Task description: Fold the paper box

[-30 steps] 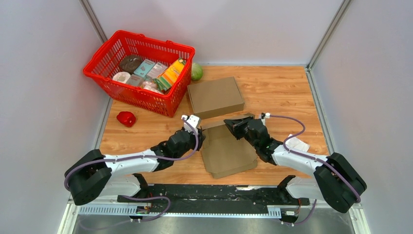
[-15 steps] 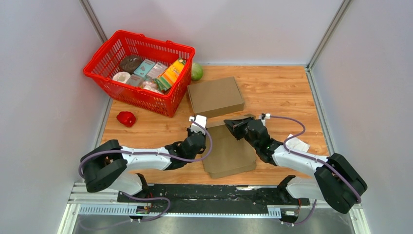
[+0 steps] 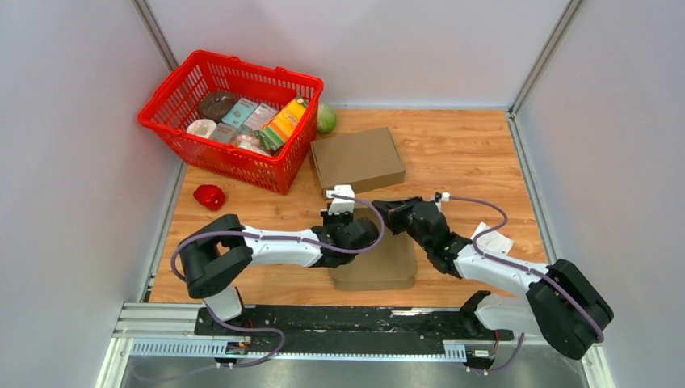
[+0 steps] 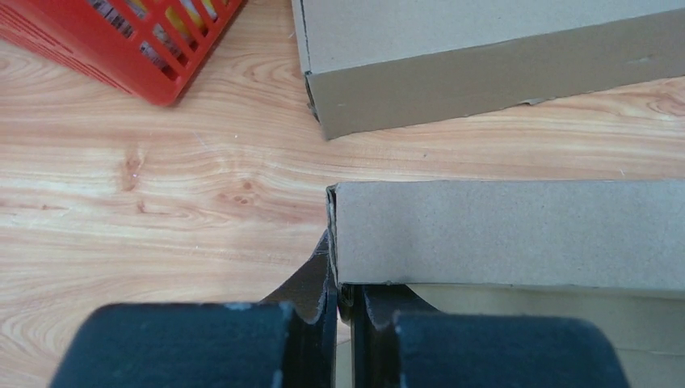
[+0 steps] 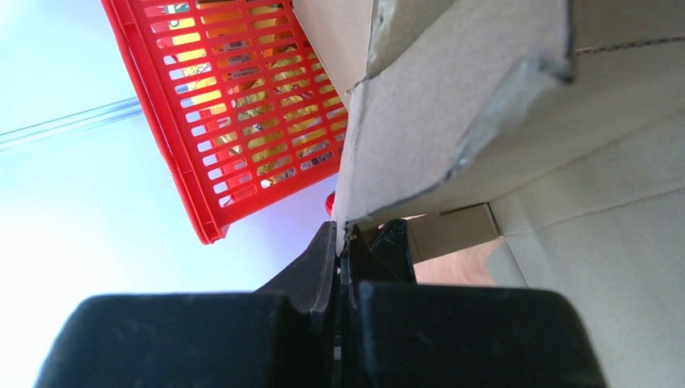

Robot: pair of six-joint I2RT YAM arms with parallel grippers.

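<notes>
The paper box (image 3: 376, 265) lies near the table's front centre, partly folded, with its far wall raised. My left gripper (image 3: 365, 231) reaches in from the left. In the left wrist view the left gripper (image 4: 343, 284) is shut on the left end of that raised wall (image 4: 501, 234). My right gripper (image 3: 387, 211) comes from the right, at the box's far edge. In the right wrist view the right gripper (image 5: 342, 242) is shut on the edge of a cardboard flap (image 5: 452, 105). The box's far side is hidden by both grippers in the top view.
A closed brown box (image 3: 358, 160) sits just beyond the paper box. A red basket (image 3: 182, 101) of groceries stands at the back left, with a green ball (image 3: 325, 118) beside it. A red object (image 3: 209, 196) lies at the left, a white packet (image 3: 494, 239) at the right.
My left arm has moved a little to the right and its jaws have closed on the wall's end. The box has turned slightly, its front edge shifted left. The right gripper has barely moved.
</notes>
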